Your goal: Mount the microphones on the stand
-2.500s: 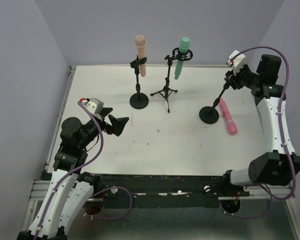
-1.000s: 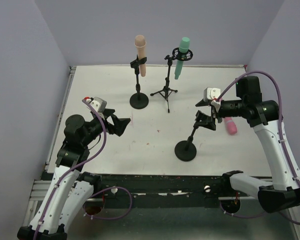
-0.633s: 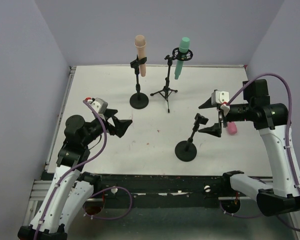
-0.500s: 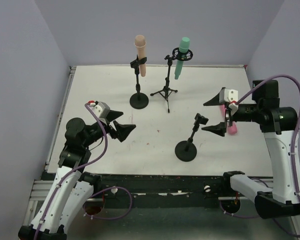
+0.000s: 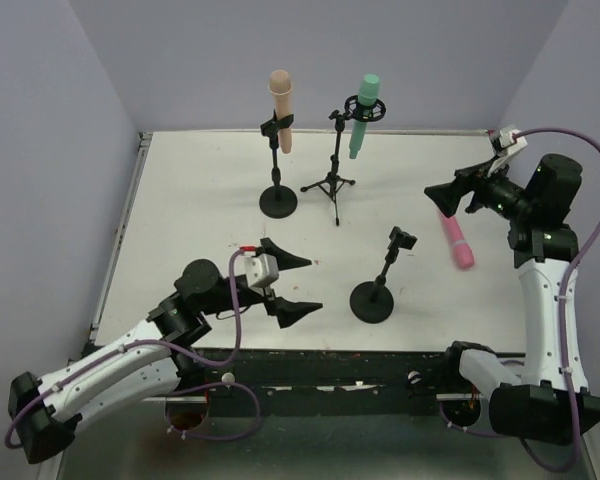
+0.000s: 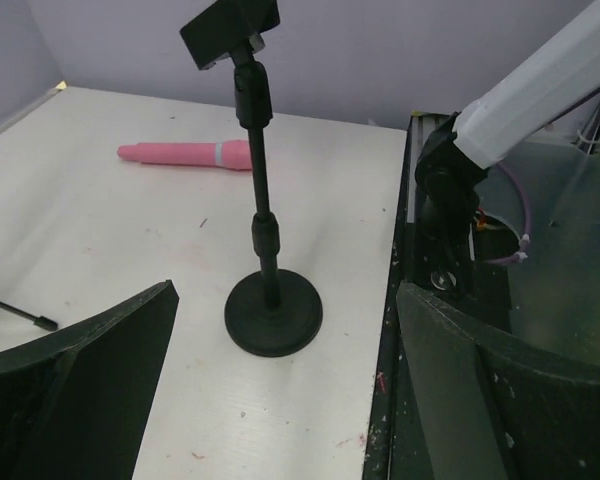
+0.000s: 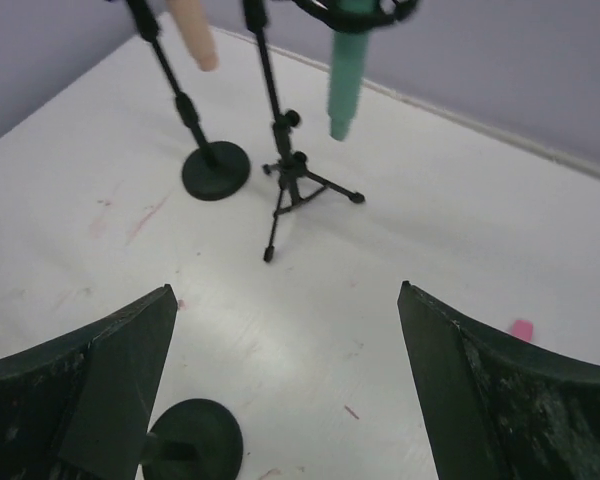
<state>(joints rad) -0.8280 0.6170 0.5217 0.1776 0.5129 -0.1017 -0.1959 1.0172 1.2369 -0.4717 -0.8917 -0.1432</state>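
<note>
The pink microphone [image 5: 456, 240] lies flat on the table at the right, also in the left wrist view [image 6: 185, 154]. The empty round-base stand [image 5: 373, 298] stands upright near the front middle, its clip [image 5: 403, 239] holding nothing. My left gripper [image 5: 310, 285] is open just left of this stand [image 6: 263, 220], not touching it. My right gripper [image 5: 442, 198] is open and raised above the pink microphone's far end. The beige microphone [image 5: 281, 110] sits clipped in a round-base stand. The green microphone [image 5: 363, 115] hangs in the tripod stand [image 5: 330, 185].
The table's front rail [image 6: 405, 250] runs close in front of the empty stand's base. In the right wrist view, the tripod [image 7: 290, 190] and the beige microphone's stand base [image 7: 216, 170] stand at the back, and the empty stand's base [image 7: 193, 440] at the bottom.
My right gripper set the empty stand down near the front middle, opened, and withdrew to the back right. My left arm swung right and forward towards that stand.
</note>
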